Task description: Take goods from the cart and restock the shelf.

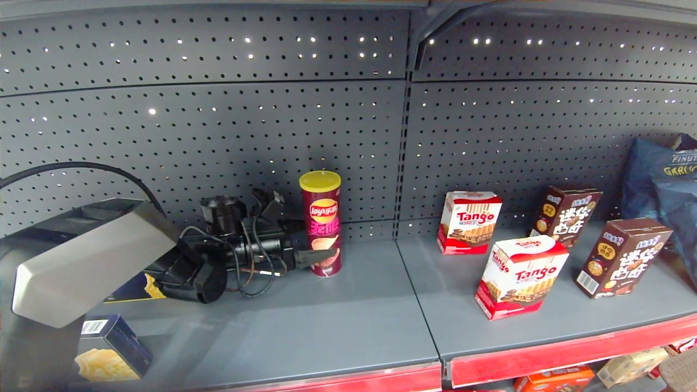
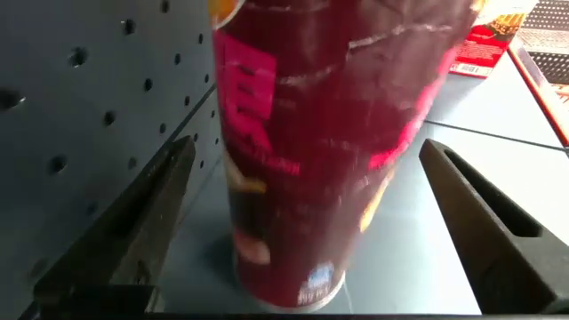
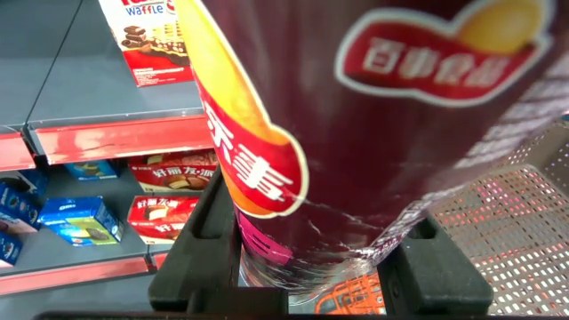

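Chips first: a tall maroon chip can (image 1: 321, 223), yellow-lidded, stands upright on the grey metal shelf (image 1: 305, 326). My left gripper (image 2: 302, 173) brackets it, jaws wide, neither finger touching (gaps on both sides). My right gripper (image 3: 311, 258) is clamped around a second chip can (image 3: 373, 116), glossy and cylindrical, with the mesh cart (image 3: 507, 231) behind.

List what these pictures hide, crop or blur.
Head view: the left arm covers part of the dark blue cardboard box; the edge crops the dark blue snack bag.
Left wrist view: the maroon cylindrical chip can inside the open left hand is blurred, lid cropped.
Right wrist view: second maroon chip can in the right hand, ends cropped.
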